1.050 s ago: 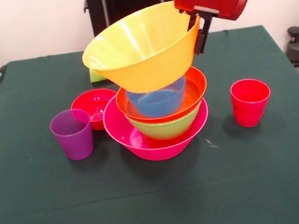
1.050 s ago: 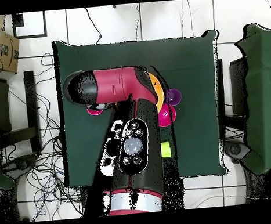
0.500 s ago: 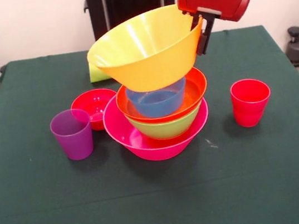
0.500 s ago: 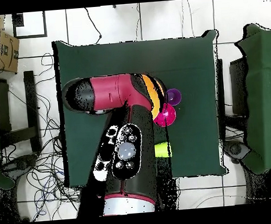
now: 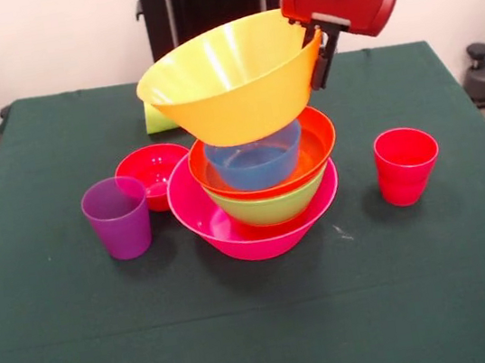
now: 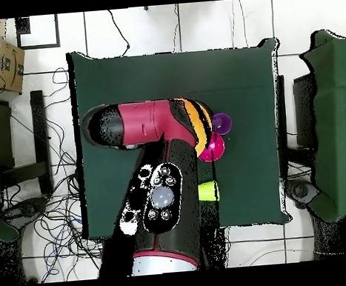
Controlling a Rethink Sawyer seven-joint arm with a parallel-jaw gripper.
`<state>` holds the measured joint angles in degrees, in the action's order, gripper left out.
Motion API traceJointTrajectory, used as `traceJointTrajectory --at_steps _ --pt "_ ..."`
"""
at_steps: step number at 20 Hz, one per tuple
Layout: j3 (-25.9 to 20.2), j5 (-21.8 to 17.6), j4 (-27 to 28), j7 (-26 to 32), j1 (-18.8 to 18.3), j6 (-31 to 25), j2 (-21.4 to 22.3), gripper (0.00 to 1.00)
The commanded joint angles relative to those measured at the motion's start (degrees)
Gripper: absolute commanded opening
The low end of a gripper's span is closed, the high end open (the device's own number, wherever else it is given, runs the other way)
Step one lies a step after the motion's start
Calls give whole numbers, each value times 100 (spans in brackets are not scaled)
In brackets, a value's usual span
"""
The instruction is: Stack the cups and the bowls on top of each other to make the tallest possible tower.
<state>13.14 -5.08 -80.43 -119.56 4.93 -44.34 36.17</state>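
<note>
My gripper (image 5: 322, 53) is shut on the right rim of the large yellow-orange bowl (image 5: 232, 78) and holds it tilted just above the tower. The tower stands mid-table: the wide pink bowl (image 5: 249, 226) at the bottom, then the green bowl (image 5: 272, 206), the orange-red bowl (image 5: 315, 148) and the small blue bowl (image 5: 256, 161). A small red bowl (image 5: 152, 172) sits left of the tower, the purple cup (image 5: 118, 216) in front of it. The red cup (image 5: 406, 164) stands at the right. The lime green cup (image 5: 156, 118) lies behind the yellow bowl, mostly hidden. In the overhead view the arm (image 6: 149, 128) covers most of these.
The green cloth table (image 5: 264, 324) has dark chairs beside it in the overhead view (image 6: 14, 158). The black pedestal (image 5: 198, 5) stands at the far edge. A cardboard box (image 6: 6, 62) sits off the table.
The gripper and the yellow-orange bowl have shifted slightly to the left in the front view. The other things have not moved.
</note>
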Motion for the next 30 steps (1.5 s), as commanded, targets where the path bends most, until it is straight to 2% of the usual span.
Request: traceJointTrajectory --at_steps 1,21,30 --pt "-183 167 -503 -1192 71 398 -309 0" --pt "46 432 -561 -1464 384 989 -714 0" --pt "104 550 -516 -1402 393 953 -785 0"
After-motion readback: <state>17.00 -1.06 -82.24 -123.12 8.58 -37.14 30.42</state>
